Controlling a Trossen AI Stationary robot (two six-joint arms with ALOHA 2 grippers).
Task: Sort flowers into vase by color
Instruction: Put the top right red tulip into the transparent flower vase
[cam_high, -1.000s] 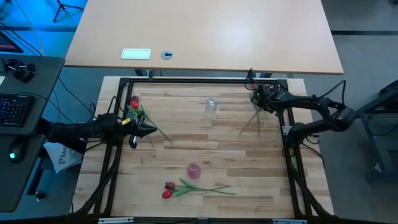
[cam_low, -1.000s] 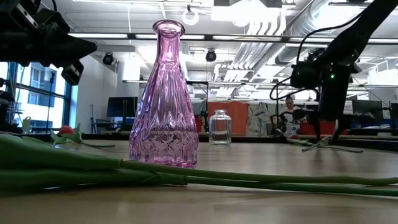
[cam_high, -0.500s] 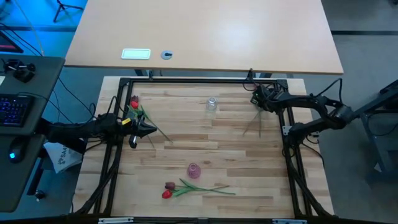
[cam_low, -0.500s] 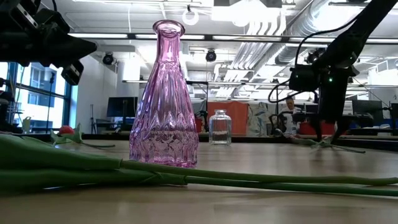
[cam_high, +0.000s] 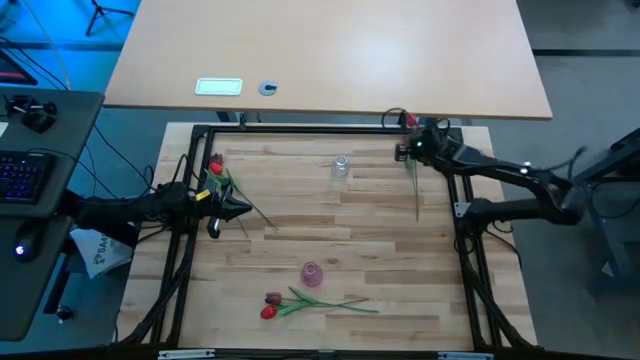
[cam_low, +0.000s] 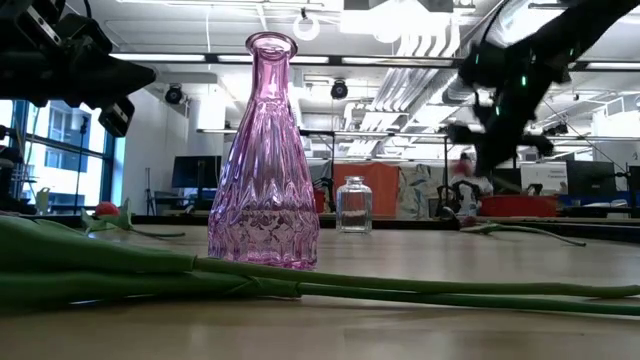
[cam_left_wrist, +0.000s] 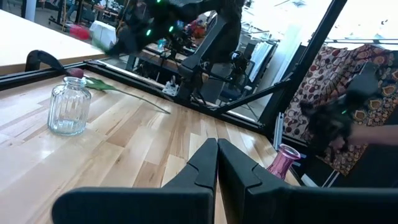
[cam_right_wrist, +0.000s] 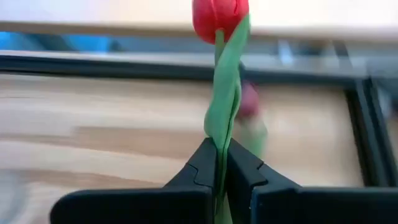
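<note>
My right gripper is at the table's far right corner, shut on a red tulip whose head points toward the far edge. A maroon tulip lies flat below it, stem toward the near edge. My left gripper hovers shut at the left side, beside two tulips lying on the table. Two more tulips lie near the front edge. The pink vase and the clear vase stand upright. My right gripper pinches the red tulip's stem and leaf between its two fingers, a little below the head. The fingers close across the stem. The head is lifted clear of the table and sticks out past the fingertips; the lower stem is hidden behind the fingers.
A black metal frame runs round the table top. A second, pale table with a white label stands beyond the far edge. The middle of the wooden top is bare between the two vases.
My right gripper has risen and moved toward the far edge, turning so that the fingers point that way. It has lifted the red tulip clear of the table. The maroon tulip has stayed on the table.
</note>
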